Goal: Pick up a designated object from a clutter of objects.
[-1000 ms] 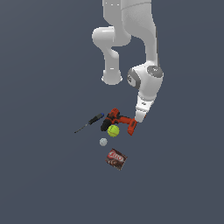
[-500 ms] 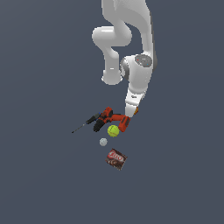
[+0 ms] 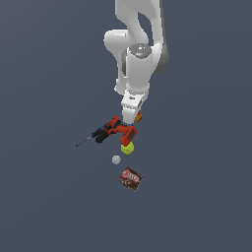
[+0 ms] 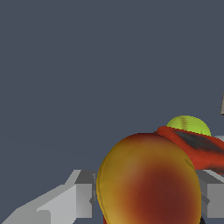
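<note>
Orange ball (image 4: 148,179) fills your wrist view — red patch in the middle, yellow round the edge — and it sits right between the two grey fingers (image 4: 65,203), one showing on each side of it. The pads look close against it, but the contact itself is hidden behind the ball, so you can't tell whether the jaws are pressing it or just bracketing it. That is the relation your next move turns on: the ball lies on the jaw line, not off to one side, and being round it has no long axis to line up with.

Out in the exterior view you get only a sliver of orange (image 3: 138,117) at the gripper (image 3: 131,119), just beside the white hand, touching or nearly touching the power drill (image 3: 117,129). Below that the tennis ball (image 3: 127,148) sits against the drill; the wrist view shows its green top (image 4: 188,124) peeking over the drill's red body. The exterior view gives you the screwdriver (image 3: 88,140) poking out toward its left, the tiny white ball (image 3: 116,160) and the brown box (image 3: 131,179) — all well apart from the jaws.
</note>
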You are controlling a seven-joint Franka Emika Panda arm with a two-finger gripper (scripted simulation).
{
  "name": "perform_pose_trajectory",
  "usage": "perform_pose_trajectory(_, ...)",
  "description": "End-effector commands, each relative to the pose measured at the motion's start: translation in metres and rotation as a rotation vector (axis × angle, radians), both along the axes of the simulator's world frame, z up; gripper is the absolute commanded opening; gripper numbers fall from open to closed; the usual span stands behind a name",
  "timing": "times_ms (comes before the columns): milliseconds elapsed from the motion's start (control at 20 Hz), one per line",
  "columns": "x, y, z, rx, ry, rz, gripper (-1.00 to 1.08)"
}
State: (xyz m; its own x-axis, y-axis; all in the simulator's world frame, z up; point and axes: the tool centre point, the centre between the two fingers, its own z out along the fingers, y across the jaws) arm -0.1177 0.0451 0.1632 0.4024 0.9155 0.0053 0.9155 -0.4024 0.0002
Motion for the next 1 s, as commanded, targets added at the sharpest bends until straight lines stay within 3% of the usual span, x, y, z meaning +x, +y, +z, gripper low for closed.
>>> perform_pose_trajectory(0,-0.001,-0.023,0.016,0.003,0.003,-0.005,-1.00)
perform_pose_trajectory(950,0.008,-0.205,0.154,-0.002,0.003,-0.009,-1.00)
